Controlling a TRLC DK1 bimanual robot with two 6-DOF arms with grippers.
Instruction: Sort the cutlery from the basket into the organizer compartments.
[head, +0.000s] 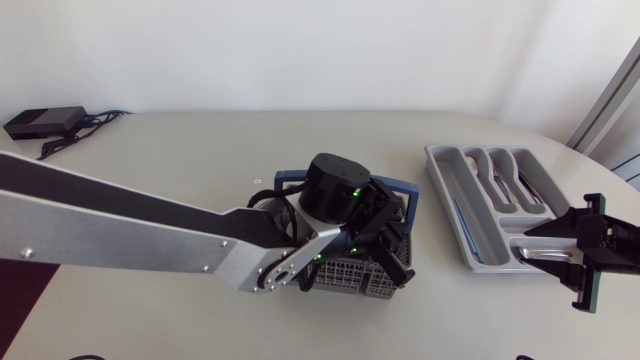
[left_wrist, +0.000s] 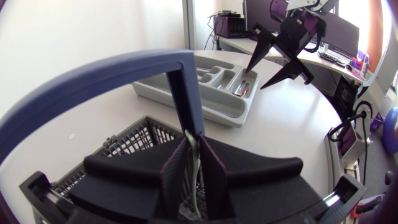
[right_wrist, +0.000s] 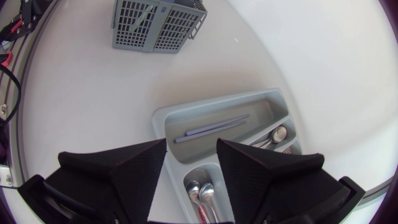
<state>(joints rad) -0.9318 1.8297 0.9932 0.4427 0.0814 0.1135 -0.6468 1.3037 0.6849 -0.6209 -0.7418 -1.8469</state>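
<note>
The left end effector is clenched on a thin utensil, its kind unclear, over the basket in the middle of the desk, while the right end effector hangs released above the organizer, well apart from the basket.

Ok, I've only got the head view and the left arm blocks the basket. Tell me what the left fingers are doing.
Observer: In the left wrist view, the left fingers are shut on one thin pale piece of cutlery, right beside the blue basket handle.
Operator: Now check the long compartment of the organizer.
Observer: The right wrist view shows two slim grey-blue sticks lying side by side in it, just ahead of the open right fingers.
</note>
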